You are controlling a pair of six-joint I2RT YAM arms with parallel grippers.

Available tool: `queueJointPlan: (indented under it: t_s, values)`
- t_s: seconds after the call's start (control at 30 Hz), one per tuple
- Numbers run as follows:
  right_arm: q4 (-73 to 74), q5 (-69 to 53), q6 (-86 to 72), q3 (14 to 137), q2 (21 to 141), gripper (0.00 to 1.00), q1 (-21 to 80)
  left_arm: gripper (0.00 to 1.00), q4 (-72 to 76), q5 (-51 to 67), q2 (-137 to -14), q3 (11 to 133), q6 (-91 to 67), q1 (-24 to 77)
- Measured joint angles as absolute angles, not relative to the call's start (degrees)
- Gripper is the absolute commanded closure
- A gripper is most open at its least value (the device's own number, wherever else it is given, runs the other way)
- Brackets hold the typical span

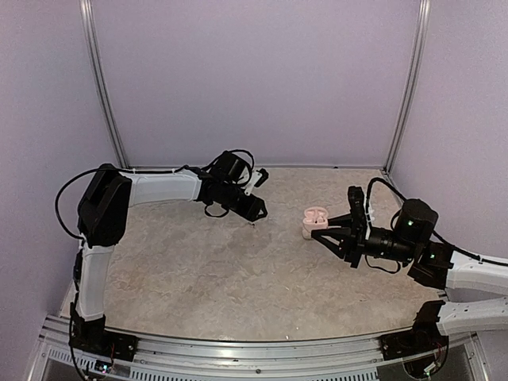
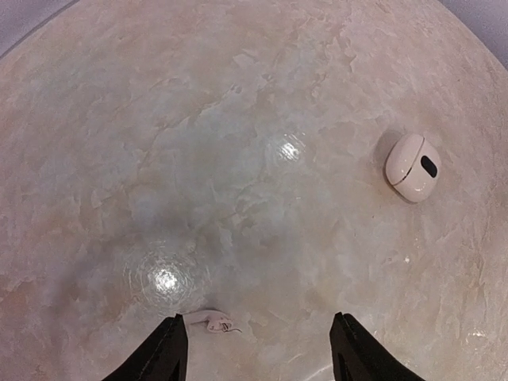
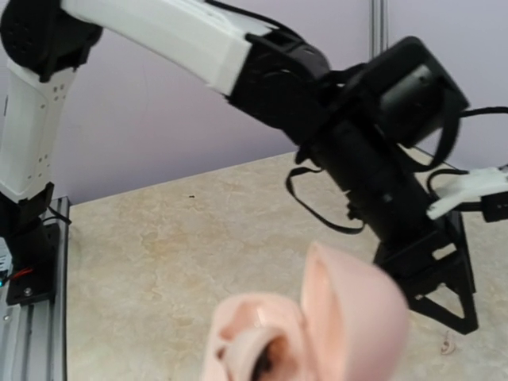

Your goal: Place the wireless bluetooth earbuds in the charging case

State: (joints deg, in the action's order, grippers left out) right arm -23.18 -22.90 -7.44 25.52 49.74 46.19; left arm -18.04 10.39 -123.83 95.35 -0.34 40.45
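- Resting on the beige marbled tabletop (image 1: 198, 270): one tiny white plastic earbud (image 2: 210, 322) with a short stem. It lies on its side just beside the inner face of one finger of the black two-finger left gripper (image 2: 258, 317), and no contact shows.
- Left gripper: pointed down at the tabletop near the middle of the work area. Its jaws are spread well apart and grip nothing, and the earbud sits at one edge of the gap.
- Small pale pinkish-white plastic clamshell charging case (image 1: 315, 218): lid hinged up, two wells facing upward. It is to the right of the left gripper and apart from it. Whether its base touches the tabletop cannot be told.
- Black two-finger right gripper (image 1: 322, 230): reaches in from the right, clamped on the lower body of the charging case.
- Wells of the charging case: the close right wrist view is blurred, so whether an earbud sits inside cannot be told.
- White rounded pebble-shaped object (image 2: 413, 167) with a dark oval spot: flat on the tabletop, well apart from the earbud.
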Motion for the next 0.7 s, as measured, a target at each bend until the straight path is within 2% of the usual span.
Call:
queueJointPlan:
  t_s: [0.33,0.7]
  values:
    - [-23.2,-23.4,-7.7,25.5,50.5,1.0,46.0,0.38,-20.1,13.9,-132.2,102.7,0.1,39.4]
    - [-23.2,-23.9,-8.5,25.5,50.5,1.0,46.0,0.41,-22.6,14.7,-134.8,103.2,-0.9,38.1]
